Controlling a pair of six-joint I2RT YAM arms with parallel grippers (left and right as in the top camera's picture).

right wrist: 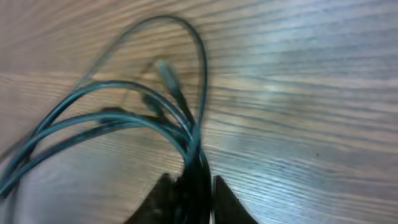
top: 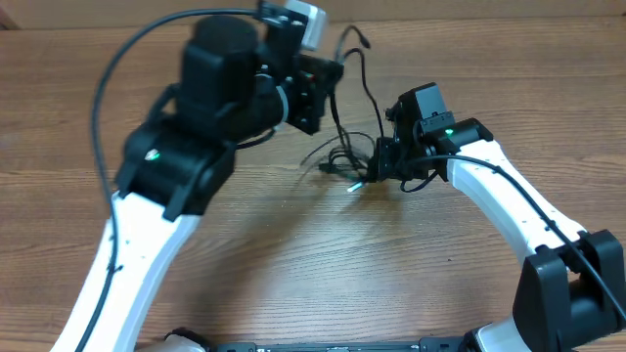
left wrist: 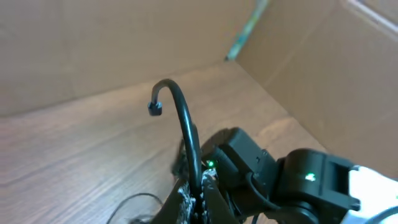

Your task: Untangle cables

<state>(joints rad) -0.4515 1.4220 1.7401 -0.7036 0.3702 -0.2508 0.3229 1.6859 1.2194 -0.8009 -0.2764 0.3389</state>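
Note:
The cables (top: 340,156) are thin black cords lying in a tangle on the wooden table between the two arms. My left gripper (top: 331,90) is raised and shut on one cable (left wrist: 183,118), which arcs up from the fingers to a small plug (left wrist: 154,107). My right gripper (top: 377,168) sits low at the tangle's right side. In the right wrist view the right gripper (right wrist: 198,193) is closing on a bundle of the cables (right wrist: 186,134), whose loops fan out to the left over the table, with a plug (right wrist: 166,70) among them.
The wooden table (top: 293,264) runs on in front of the tangle. Cardboard walls (left wrist: 323,56) stand behind the table in the left wrist view. The right arm's black wrist (left wrist: 280,180), with green lights, is well below the left fingers.

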